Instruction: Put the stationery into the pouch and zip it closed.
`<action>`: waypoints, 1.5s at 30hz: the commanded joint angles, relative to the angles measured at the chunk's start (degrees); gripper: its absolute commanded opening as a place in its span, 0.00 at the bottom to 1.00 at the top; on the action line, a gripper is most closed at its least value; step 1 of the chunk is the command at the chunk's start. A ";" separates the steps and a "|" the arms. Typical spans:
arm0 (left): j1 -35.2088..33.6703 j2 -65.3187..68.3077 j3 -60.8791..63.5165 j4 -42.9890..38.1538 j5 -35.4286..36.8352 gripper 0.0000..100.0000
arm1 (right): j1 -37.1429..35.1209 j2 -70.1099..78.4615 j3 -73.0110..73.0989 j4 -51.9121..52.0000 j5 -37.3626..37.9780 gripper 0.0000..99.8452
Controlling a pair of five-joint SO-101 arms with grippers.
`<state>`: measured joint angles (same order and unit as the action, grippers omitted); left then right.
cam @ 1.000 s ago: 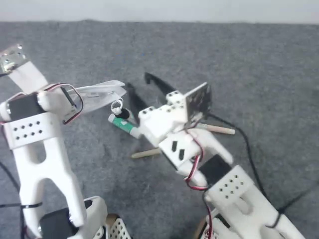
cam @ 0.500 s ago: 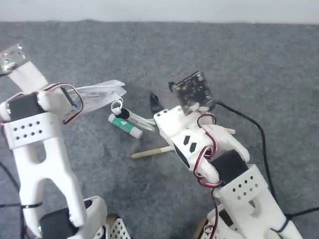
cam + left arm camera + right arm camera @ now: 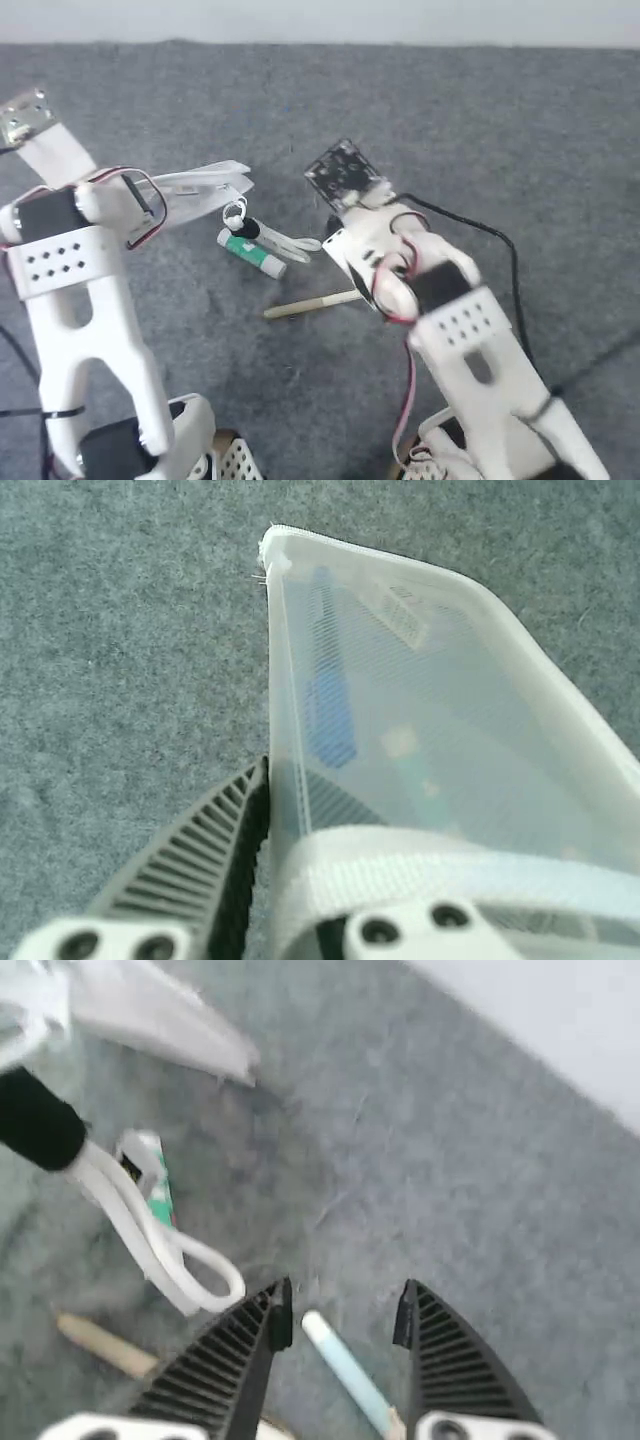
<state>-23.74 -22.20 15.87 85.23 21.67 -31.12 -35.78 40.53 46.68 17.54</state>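
Observation:
My left gripper (image 3: 283, 815) is shut on the edge of the translucent pouch (image 3: 400, 710), which holds a blue pen (image 3: 330, 695). In the high view the pouch (image 3: 200, 188) sticks out from the left arm above the carpet. Beside it lie a green glue stick (image 3: 252, 252), a black-capped item with a white loop (image 3: 285, 240) and a wooden pencil (image 3: 310, 303). My right gripper (image 3: 343, 1310) hangs open over the carpet, with a pale blue-tipped stick (image 3: 340, 1365) between its jaws. The white loop (image 3: 165, 1250) and the glue stick (image 3: 150, 1175) lie just beside it.
Grey carpet (image 3: 520, 130) covers the table. The right arm (image 3: 400, 270) leans over the stationery and its cable (image 3: 490, 235) trails behind. A pale wall edge (image 3: 320, 20) runs along the back.
The right arm has swung right and turned its wrist, bringing its gripper lower. The left arm and pouch stayed still.

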 commanded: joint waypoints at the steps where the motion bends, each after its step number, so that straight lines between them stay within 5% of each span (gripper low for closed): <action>1: -0.26 -0.26 -0.13 -1.58 0.26 0.02 | 0.84 6.81 -5.27 0.31 2.46 0.16; 14: -0.26 -0.26 -0.04 -1.49 0.18 0.02 | 5.41 33.27 -17.41 0.75 4.13 0.16; 33: -0.35 -0.26 -0.04 -1.49 0.18 0.02 | 5.58 52.26 -28.84 6.29 7.56 0.16; 40: -0.35 -0.26 -0.04 -1.49 0.18 0.02 | 6.11 57.19 -31.82 6.11 7.47 0.00; 45: -0.35 -0.26 -0.04 -1.49 0.18 0.02 | 6.11 57.89 -31.91 6.29 7.38 0.02</action>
<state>-23.74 -22.20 15.96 85.23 21.67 -25.14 22.07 10.37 53.01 24.66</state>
